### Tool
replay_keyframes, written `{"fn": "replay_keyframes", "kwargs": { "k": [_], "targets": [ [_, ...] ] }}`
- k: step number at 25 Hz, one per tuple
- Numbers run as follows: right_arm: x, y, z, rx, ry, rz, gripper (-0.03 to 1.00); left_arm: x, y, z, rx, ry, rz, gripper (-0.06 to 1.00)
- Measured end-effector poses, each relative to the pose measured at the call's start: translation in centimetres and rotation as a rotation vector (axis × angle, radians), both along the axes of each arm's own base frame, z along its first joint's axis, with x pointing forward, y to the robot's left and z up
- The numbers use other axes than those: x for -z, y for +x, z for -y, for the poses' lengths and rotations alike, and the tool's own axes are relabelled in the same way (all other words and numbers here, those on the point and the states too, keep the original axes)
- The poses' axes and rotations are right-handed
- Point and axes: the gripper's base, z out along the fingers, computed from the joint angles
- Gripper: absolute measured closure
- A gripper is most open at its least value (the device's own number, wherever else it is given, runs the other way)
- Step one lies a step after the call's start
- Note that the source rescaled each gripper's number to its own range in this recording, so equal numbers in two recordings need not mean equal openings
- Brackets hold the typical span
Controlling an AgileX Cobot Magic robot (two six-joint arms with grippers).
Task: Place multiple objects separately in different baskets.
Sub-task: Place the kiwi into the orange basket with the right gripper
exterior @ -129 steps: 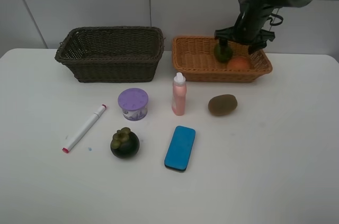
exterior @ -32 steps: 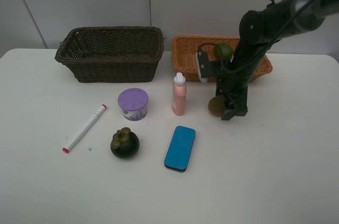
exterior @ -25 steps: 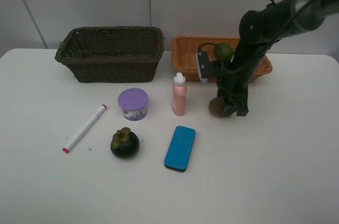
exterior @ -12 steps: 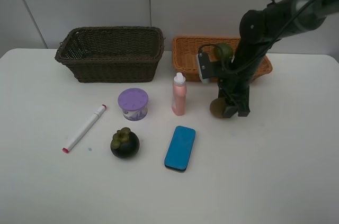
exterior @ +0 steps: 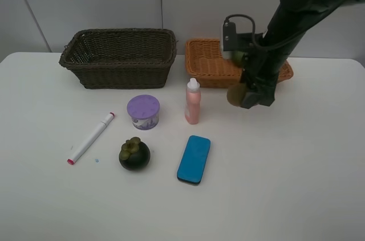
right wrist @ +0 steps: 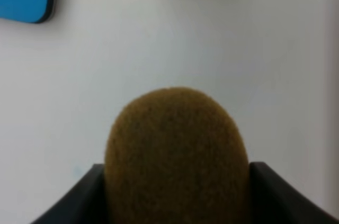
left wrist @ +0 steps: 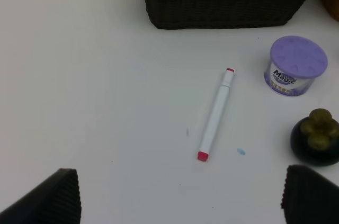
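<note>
Right gripper [exterior: 248, 98] is clamping the one brown kiwi [right wrist: 176, 155] clear of the table [exterior: 296, 184], its arm [exterior: 296, 7] slanting down before the orange basket [exterior: 208, 64]. Left gripper [left wrist: 183, 195] is gaping. Five objects are sitting nearer: block [exterior: 194, 159], mangosteen [exterior: 134, 154], marker [exterior: 91, 137], tub [exterior: 143, 112], bottle [exterior: 193, 102], with the dark basket [exterior: 120, 61] making two behind.

White marker [left wrist: 215, 114] near purple-lidded tub [left wrist: 295, 65]

The counter [exterior: 296, 184] is plain white, the deep wicker basket [exterior: 117, 57] dark brown, the shallow wicker basket [exterior: 210, 65] orange-tan, the fuzzy oval kiwi [right wrist: 176, 155] brown, the flat block [exterior: 194, 159] bright blue, the round tub [exterior: 143, 111] purple-lidded.
</note>
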Motion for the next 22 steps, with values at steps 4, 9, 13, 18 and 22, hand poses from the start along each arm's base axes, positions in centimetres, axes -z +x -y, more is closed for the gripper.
{"fn": "replay_keyframes", "kwargs": {
  "k": [4,9,13,18,22],
  "targets": [
    [-3.1,-0.8,0.3,0.112,0.044,0.055,0.57,0.0,0.0,0.0,0.000,0.000,0.000,-0.05],
    [-6.6,-1.4,0.5,0.337,0.153,0.154,0.57,0.0,0.0,0.0,0.000,0.000,0.000,-0.05],
    [-8.2,-0.9,0.4,0.567,0.299,0.246,0.57,0.0,0.0,0.0,0.000,0.000,0.000,-0.05],
    [-9.3,0.3,0.2,0.783,0.480,0.340,0.57,0.0,0.0,0.0,0.000,0.000,0.000,-0.05],
    [-10.1,1.2,0.1,0.892,0.614,0.414,0.57,0.0,0.0,0.0,0.000,0.000,0.000,-0.05]
  ]
}}
